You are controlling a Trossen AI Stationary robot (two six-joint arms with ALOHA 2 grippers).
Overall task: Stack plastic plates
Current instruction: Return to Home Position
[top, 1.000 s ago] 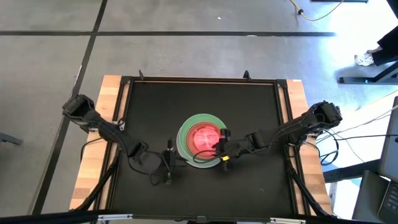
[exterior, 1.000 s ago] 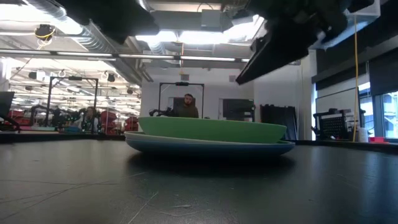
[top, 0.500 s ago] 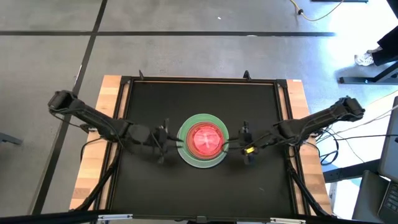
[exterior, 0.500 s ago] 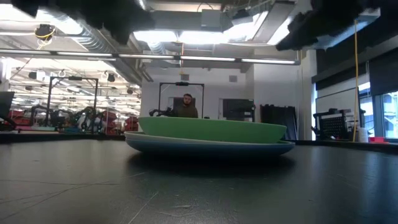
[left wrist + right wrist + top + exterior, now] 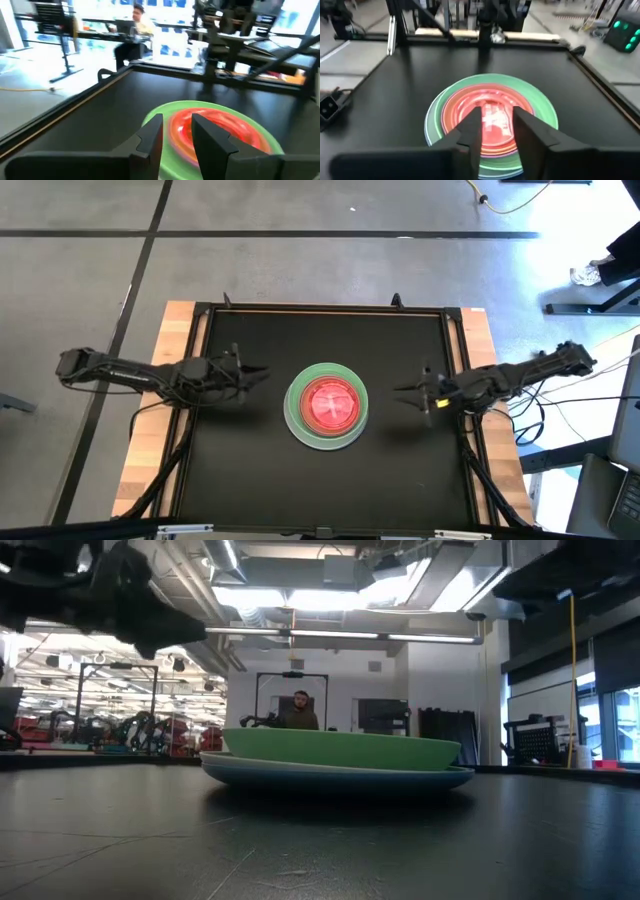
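Note:
The plastic plates stand in one stack (image 5: 326, 404) at the table's middle. A blue plate (image 5: 340, 776) lies at the bottom on the table with a green one (image 5: 340, 750) above it, and a pink translucent plate (image 5: 490, 120) is on top. My left gripper (image 5: 258, 372) hovers left of the stack, open by a narrow gap (image 5: 177, 135), pointing at it. My right gripper (image 5: 402, 391) hovers right of the stack, also narrowly open (image 5: 497, 130). Neither touches the plates.
The black table top (image 5: 250, 470) is framed by a raised rail (image 5: 320, 308) and wooden side strips (image 5: 160, 400). Beyond the far edge a person (image 5: 300, 710) sits at a desk. Free black surface surrounds the stack on all sides.
My right gripper has drawn back from over the stack toward the table's right edge. My left gripper has moved from the stack's near-left side toward the left and far edges. Both arms have stretched out level. The stack has stayed put.

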